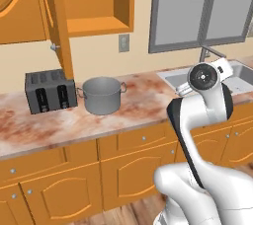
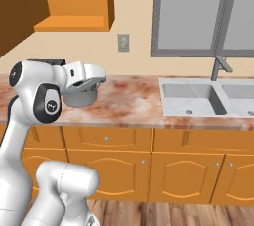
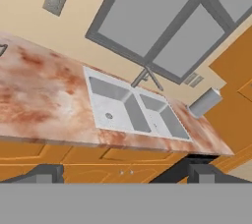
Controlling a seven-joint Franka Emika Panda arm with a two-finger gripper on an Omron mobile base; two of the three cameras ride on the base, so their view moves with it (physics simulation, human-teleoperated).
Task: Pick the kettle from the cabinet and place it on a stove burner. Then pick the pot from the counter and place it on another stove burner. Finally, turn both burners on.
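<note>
The wide grey pot [image 1: 102, 95] stands on the marbled counter [image 1: 143, 103], just right of the toaster. Above it the orange cabinet [image 1: 96, 24] hangs with its door [image 1: 60, 31] swung open, and the shelf part I see is bare. In the right base view my hand [image 2: 90, 77] hovers over the counter in front of the pot [image 2: 78, 100], hiding most of it. My gripper [image 3: 123, 173] is open with nothing between its fingertips [image 3: 47, 174], and it looks along the counter [image 3: 44, 90] toward the sink. The kettle and the stove burners are out of view.
A dark boxy toaster [image 1: 50, 91] sits at the counter's left. A steel double sink [image 2: 193, 98] with a faucet [image 2: 221, 66] lies to the right under the window [image 2: 198, 12]. A grey roll [image 3: 204, 102] stands beyond the sink. A wall outlet [image 2: 123, 42] is behind.
</note>
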